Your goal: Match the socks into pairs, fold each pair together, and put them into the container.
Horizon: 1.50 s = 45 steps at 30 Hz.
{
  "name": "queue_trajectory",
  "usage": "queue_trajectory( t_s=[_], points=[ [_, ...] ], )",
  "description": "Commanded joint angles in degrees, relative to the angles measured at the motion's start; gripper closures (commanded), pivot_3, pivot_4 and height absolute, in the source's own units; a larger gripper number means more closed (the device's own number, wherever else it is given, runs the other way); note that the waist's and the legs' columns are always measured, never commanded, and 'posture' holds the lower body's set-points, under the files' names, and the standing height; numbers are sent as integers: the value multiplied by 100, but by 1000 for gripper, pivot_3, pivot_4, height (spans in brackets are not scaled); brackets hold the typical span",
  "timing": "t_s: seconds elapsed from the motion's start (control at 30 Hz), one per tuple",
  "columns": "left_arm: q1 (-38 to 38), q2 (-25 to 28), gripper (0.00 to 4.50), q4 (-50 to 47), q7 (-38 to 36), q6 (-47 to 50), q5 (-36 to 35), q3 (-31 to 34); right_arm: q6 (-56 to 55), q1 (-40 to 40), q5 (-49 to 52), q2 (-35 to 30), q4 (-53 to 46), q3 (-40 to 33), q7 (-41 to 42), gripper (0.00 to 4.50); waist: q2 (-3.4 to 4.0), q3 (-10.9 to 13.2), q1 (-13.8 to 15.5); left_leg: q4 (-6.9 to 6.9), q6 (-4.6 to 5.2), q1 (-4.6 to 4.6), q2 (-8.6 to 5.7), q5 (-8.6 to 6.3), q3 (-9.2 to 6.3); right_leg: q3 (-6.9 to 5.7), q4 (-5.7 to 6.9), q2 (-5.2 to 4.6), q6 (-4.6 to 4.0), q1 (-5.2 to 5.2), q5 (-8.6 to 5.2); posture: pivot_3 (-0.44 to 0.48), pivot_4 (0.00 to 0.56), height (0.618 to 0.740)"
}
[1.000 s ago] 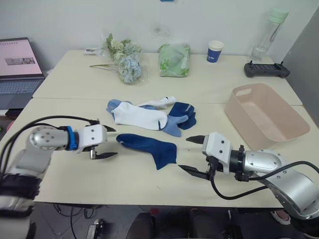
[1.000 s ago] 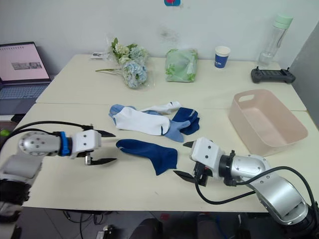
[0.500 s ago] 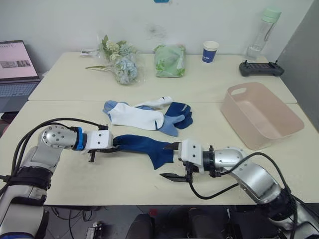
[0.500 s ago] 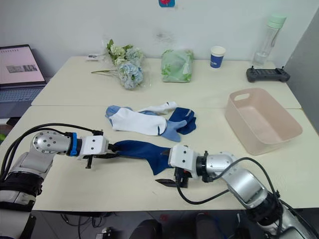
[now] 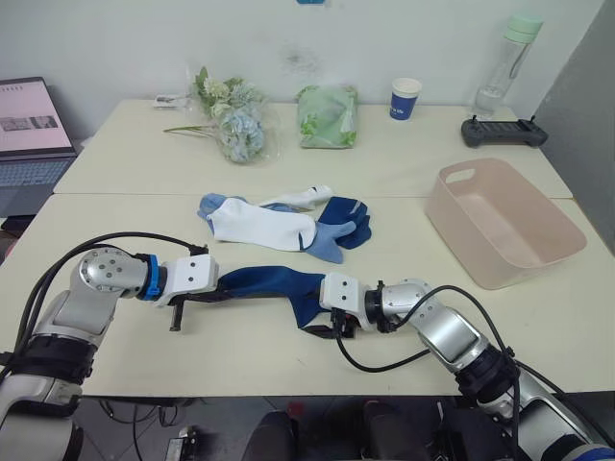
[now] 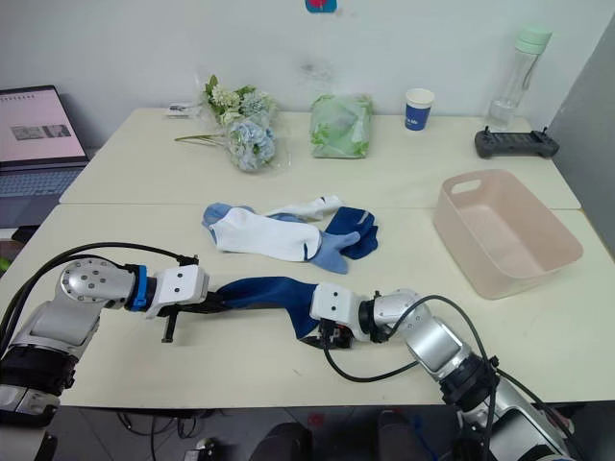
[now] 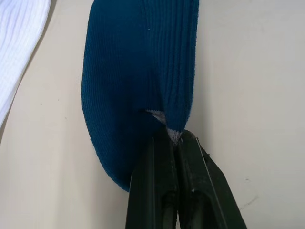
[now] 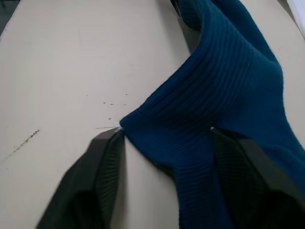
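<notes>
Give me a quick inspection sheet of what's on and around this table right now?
Surface: pale table, two tops butted together.
Job's things: navy sock held at one end; remaining socks piled behind it; pink container holds nothing.
Clutter: flowers, green bag, blue cup, bottle, controller.
Grippers: left gripper shut on sock; right gripper open around sock's other end.
Cables: black, along both arms.
Surroundings: laptop, white wall.

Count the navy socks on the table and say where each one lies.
2. One navy sock lies between the left gripper and right gripper at the near edge. The other sits at the pile's right end, partly under a light blue sock. More could be hidden beneath.
</notes>
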Motion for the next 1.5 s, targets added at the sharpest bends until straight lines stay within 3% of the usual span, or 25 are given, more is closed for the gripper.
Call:
queue_trajectory(
  t_s=[0.03, 0.17, 0.2, 0.4, 0.6, 0.73, 0.9, 1.03, 1.2, 1.43, 1.5],
  points=[
    [165, 143, 4500, -242, -109, 198, -166, 174, -158, 12, -61, 32, -128, -130, 24, 2822, 0, 0, 1, 0, 0, 0, 0, 0, 1, 0, 0, -1, 0, -1, 0, 0, 150, 740],
    [389, 194, 4500, -459, -158, 322, -240, 257, -220, 61, -95, 47, -149, -200, 27, 4319, 0, 0, 0, 0, 0, 0, 2, 0, 2, 2, 0, -3, 0, -2, 0, 0, 150, 740],
    [435, 210, 4500, -517, -181, 366, -273, 277, -189, 72, -46, 44, -200, -247, 42, 4445, 0, 0, 1, 0, 0, 0, 3, 0, 2, 3, 1, -3, 0, -1, 0, 0, 150, 740],
    [1222, 876, 4500, -1766, -963, 1466, -1194, 629, 959, 517, 960, -339, -1503, -908, 396, 4445, 1, 1, -4, -2, 0, -9, 5, 0, 2, 10, -4, -4, 0, -7, 0, 0, 150, 740],
    [2546, 2191, 4500, -3323, -1527, 2677, -2501, 897, 3218, 1350, 2791, -729, -3179, -1927, 193, 4445, 3, 3, 1, -8, 0, -5, 14, -1, -8, 8, -6, -6, -1, 1, -1, 0, 150, 740],
    [2530, 2585, 4500, -3613, -1527, 3182, -3023, 570, 4387, 1692, 3720, -754, -3635, -2492, -291, 4445, 10, 6, 17, -7, 0, 13, 12, -1, -12, 4, -7, -5, -2, 23, -1, 0, 150, 740],
    [998, 1936, 4500, -3211, -1527, 3700, -2750, -562, 5447, 1616, 4239, -143, -3547, -3077, -1427, 4445, 12, 7, 14, -8, 0, 24, 4, -1, -8, 2, -7, 23, -1, 33, -2, 0, 150, 740],
    [-382, 1239, 4500, -1925, -1527, 3529, -2056, -1614, 6033, 1421, 4292, 497, -3118, -3667, -2222, 4445, 9, 6, 15, -6, 0, 16, -12, -1, -6, 1, -7, 29, -1, 30, -1, 0, 150, 740],
    [-1864, 384, 4500, -117, -1527, 2932, -1361, -2696, 6239, 1128, 4251, 414, -2844, -3648, -2379, 4445, 5, 4, 5, -2, 0, -2, -16, 0, 6, 0, -2, 29, -1, 4, 0, 0, 150, 740],
    [-2880, -754, 4500, 1618, -1527, 2583, -738, -2690, 6014, 743, 3844, 530, -2234, -3427, -2810, 4445, 3, 3, -14, 1, 1, -12, -11, 0, 12, 8, 2, 25, -1, -12, 0, 0, 150, 740],
    [-3050, -947, 4081, 2001, -1455, 2511, -682, -2337, 5830, 696, 3692, 547, -2145, -3531, -2962, 3937, 3, 3, -16, 1, 1, -13, -12, 0, 14, 9, 6, 24, -1, -16, 0, 0, 150, 740]
  ],
)
